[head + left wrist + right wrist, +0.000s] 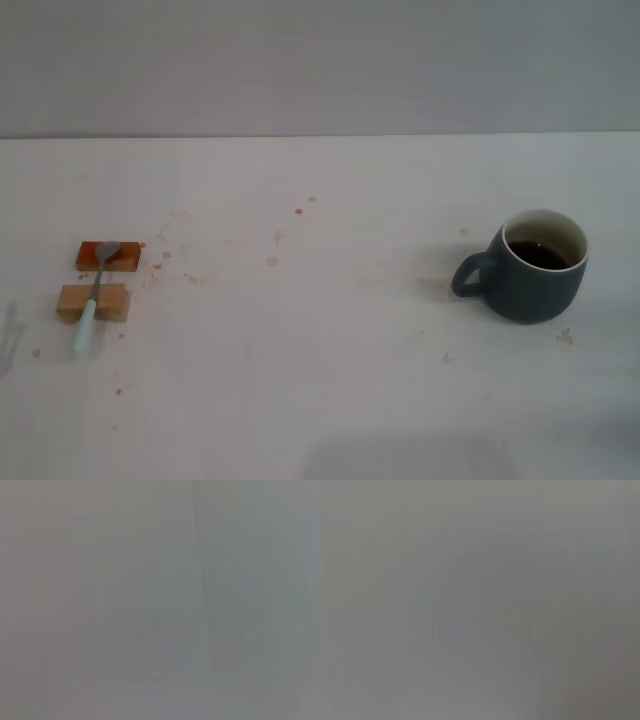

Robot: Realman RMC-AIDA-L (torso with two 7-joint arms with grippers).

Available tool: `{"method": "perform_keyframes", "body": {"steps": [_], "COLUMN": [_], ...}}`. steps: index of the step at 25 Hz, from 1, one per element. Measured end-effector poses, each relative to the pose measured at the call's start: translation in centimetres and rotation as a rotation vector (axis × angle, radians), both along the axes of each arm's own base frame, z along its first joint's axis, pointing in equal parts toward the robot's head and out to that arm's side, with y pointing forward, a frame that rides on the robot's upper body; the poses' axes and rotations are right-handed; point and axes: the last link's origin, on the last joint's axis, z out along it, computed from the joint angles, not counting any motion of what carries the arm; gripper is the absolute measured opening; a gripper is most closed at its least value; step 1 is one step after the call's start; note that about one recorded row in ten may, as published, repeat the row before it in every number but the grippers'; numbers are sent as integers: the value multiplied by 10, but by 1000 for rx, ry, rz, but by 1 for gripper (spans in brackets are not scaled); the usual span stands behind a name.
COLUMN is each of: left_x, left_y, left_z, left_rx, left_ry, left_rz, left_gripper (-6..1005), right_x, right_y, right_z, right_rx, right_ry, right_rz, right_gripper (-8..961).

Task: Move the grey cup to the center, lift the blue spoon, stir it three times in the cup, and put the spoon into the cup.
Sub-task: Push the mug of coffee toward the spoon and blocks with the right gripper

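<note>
The grey cup (pixel 535 268) stands upright on the right side of the table in the head view, its loop handle turned to the left and dark liquid inside. The blue spoon (pixel 94 297) lies at the far left across two small blocks, its metal bowl on the reddish block (pixel 108 256) and its pale handle over the tan block (pixel 93 302). No gripper shows in the head view. Both wrist views show only a plain grey surface.
The white table (pixel 320 350) carries small brownish stains around its middle and left. A grey wall runs behind its far edge.
</note>
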Motion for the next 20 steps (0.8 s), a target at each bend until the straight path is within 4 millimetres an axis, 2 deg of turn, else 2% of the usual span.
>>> {"method": "perform_keyframes", "body": {"steps": [6, 12, 20], "left_x": [0, 0, 1], "left_y": [0, 0, 2], "left_z": [0, 0, 0], "left_rx": [-1, -1, -1], "left_ry": [0, 0, 0], "left_rz": [1, 1, -6], "left_gripper": [840, 836, 831], "right_x": [0, 1, -8], "right_y": [6, 21, 39], "right_z": [-3, -11, -25], "right_rx": [-26, -98, -182], "right_ry": [12, 28, 59], "right_rz": [-8, -32, -33], "right_gripper": [-1, -1, -1]}}
